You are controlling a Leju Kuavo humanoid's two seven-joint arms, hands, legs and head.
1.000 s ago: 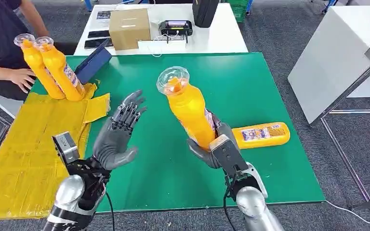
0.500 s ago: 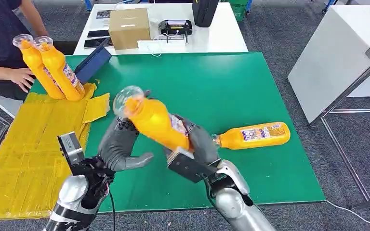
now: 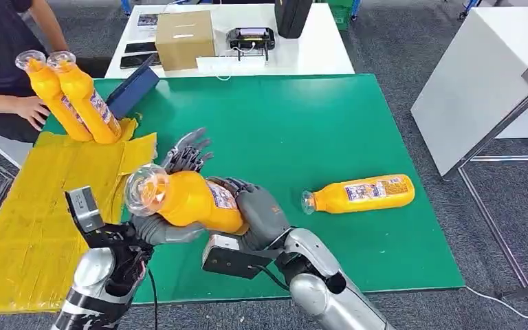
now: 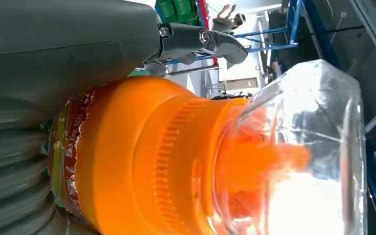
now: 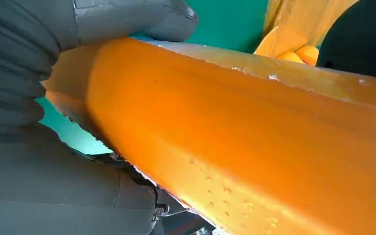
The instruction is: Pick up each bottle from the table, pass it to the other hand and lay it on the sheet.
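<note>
My right hand (image 3: pixel 261 214) grips an orange bottle (image 3: pixel 196 201) by its base and holds it at a slant above the green table (image 3: pixel 357 124), its clear cap (image 3: pixel 144 191) raised towards the yellow sheet (image 3: pixel 34 206). The left hand (image 3: pixel 179 161) lies against the bottle's neck end, fingers spread behind it and thumb under it, not closed round it. In the left wrist view the bottle (image 4: pixel 142 156) rests against the palm. In the right wrist view the fingers (image 5: pixel 19 58) wrap the bottle (image 5: pixel 235 147). A second bottle (image 3: pixel 361 194) lies on the table to the right. Two more bottles (image 3: pixel 75 96) are at the sheet's far end.
A person sits at the far left with a hand (image 3: pixel 31 110) beside the sheet. A blue flat case (image 3: pixel 132 89) leans at the table's far left corner. Behind stands a white table with a cardboard box (image 3: pixel 184 38); a white bench (image 3: pixel 481 75) is to the right.
My right hand has swung the bottle left and tipped it from near upright to a slant, bringing its neck end into my left palm. The left hand has stayed spread.
</note>
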